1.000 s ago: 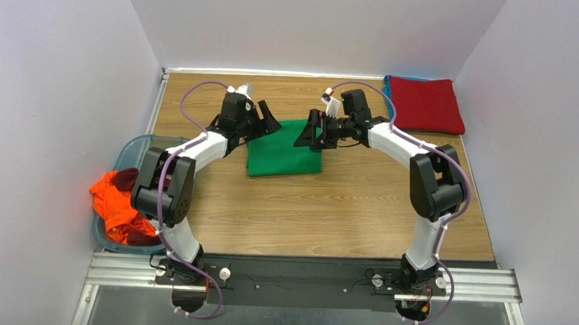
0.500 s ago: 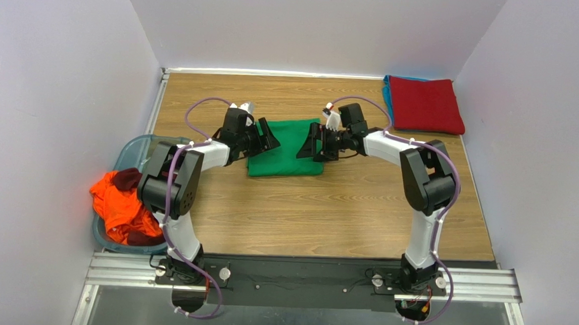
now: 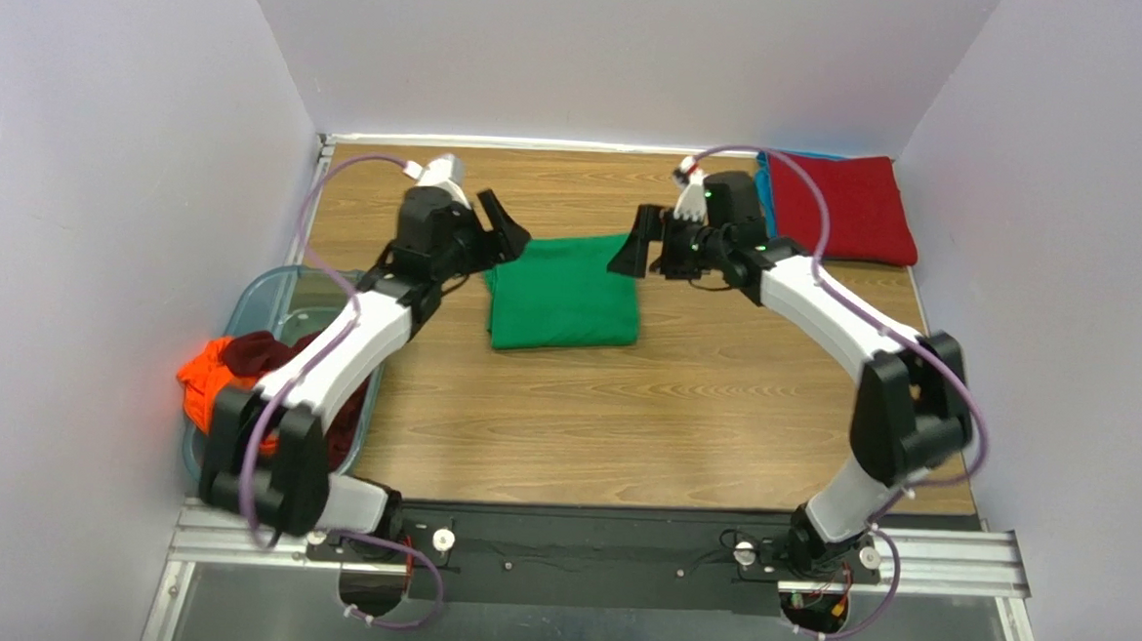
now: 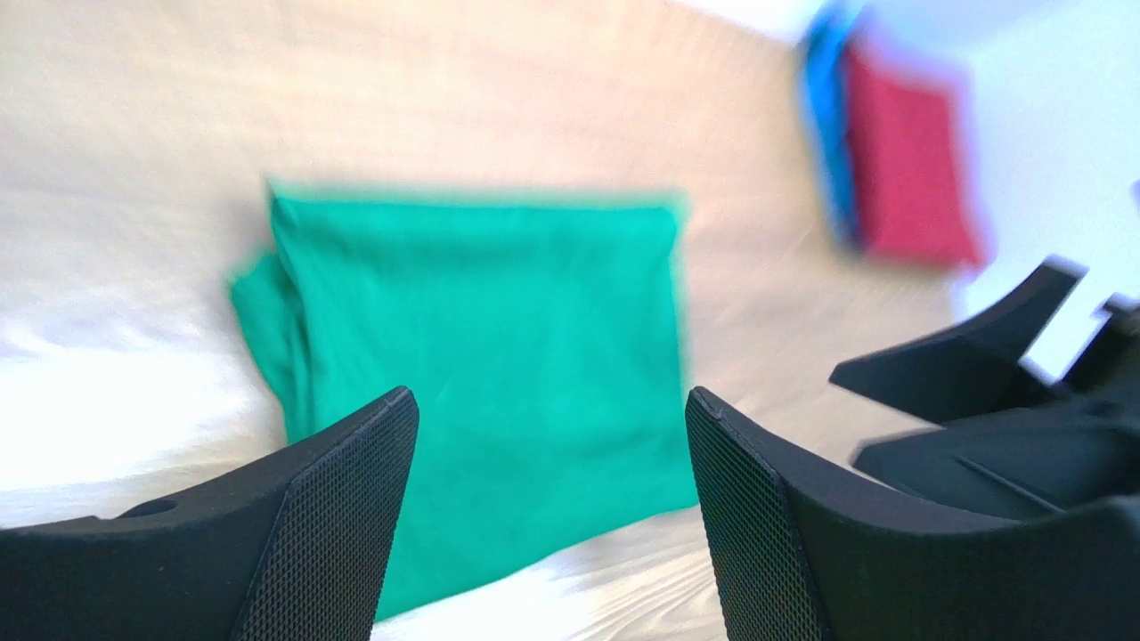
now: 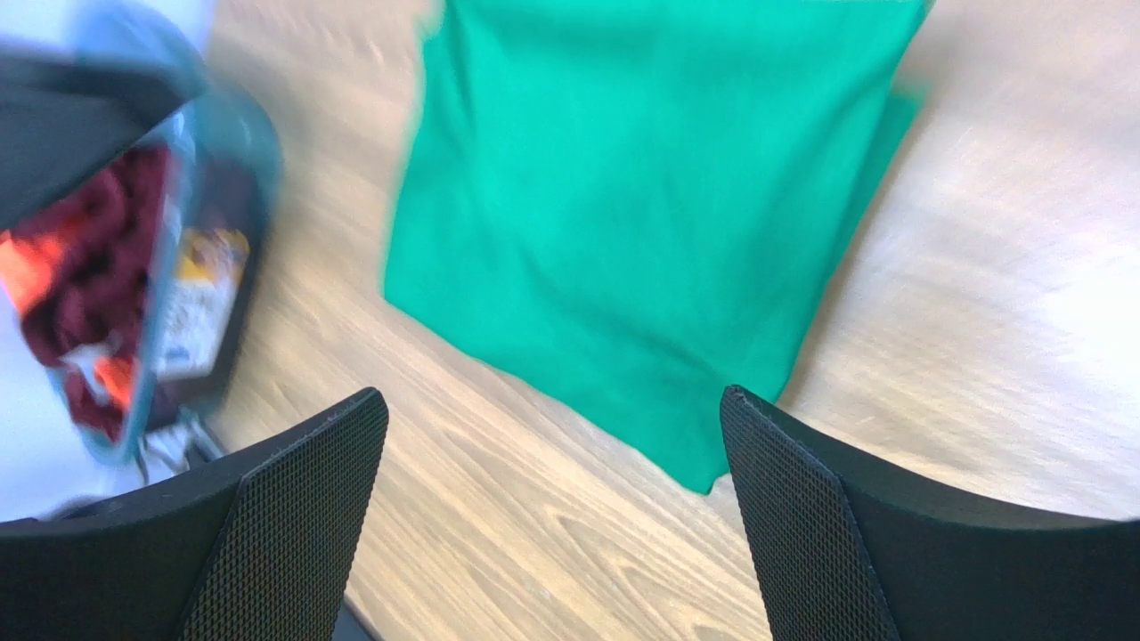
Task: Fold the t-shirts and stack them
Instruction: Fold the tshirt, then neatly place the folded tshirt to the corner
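Presently on record: one green t-shirt (image 3: pixel 564 291), folded into a tidy rectangle, is lying flat on the table (image 3: pixel 646 413) in the middle of its far half, with neither arm touching it. The left gripper (image 3: pixel 508 230) is hovering over the shirt's far left corner, its jaws standing wide apart and carrying nothing. The right gripper (image 3: pixel 633 254) is hovering over the far right corner, also spread wide and empty. Both wrist views are showing blur, yet each is framing green cloth between its own fingers. One red t-shirt (image 3: pixel 840 203), folded, is sitting in the far right corner of the table on a teal-blue t-shirt (image 3: pixel 762 177), of which only a thin edge is showing. One plastic tub (image 3: pixel 258 299) is resting at the left edge, holding an orange t-shirt (image 3: pixel 207 382) and a dark maroon t-shirt (image 3: pixel 250 351); both are crumpled, and the orange one is spilling over the rim. By judgement, the step in hand is drawing both arms back from the green bundle. Handling note: each gripper should be staying open and keeping clear of the bundle. Both arms should be drawing away gently so that the folds are not opening.
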Controlling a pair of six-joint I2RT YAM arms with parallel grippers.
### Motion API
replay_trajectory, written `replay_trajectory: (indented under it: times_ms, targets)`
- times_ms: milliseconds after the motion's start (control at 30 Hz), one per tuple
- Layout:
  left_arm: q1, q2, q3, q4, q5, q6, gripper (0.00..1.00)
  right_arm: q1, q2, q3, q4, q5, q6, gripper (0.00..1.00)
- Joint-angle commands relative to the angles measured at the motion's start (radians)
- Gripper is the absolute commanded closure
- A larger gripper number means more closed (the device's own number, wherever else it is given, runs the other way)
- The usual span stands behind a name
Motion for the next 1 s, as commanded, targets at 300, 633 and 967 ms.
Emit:
replay_trajectory:
  times_ms: [300,633,967]
  targets:
    - [0.004,-0.694,-0.197,-0.216,-0.354,-0.116,0.02,-0.004,-0.043,0.011,-0.059,0.211,0.010,0.00]
    - [0.004,-0.762,-0.153,-0.480,-0.407,-0.103,0.02,-0.004,0.167,0.098,-0.070,0.188,0.010,0.00]
    - [0.004,-0.821,-0.228,-0.511,-0.381,-0.092,0.02,-0.004,0.333,0.186,-0.079,0.180,0.003,0.12]
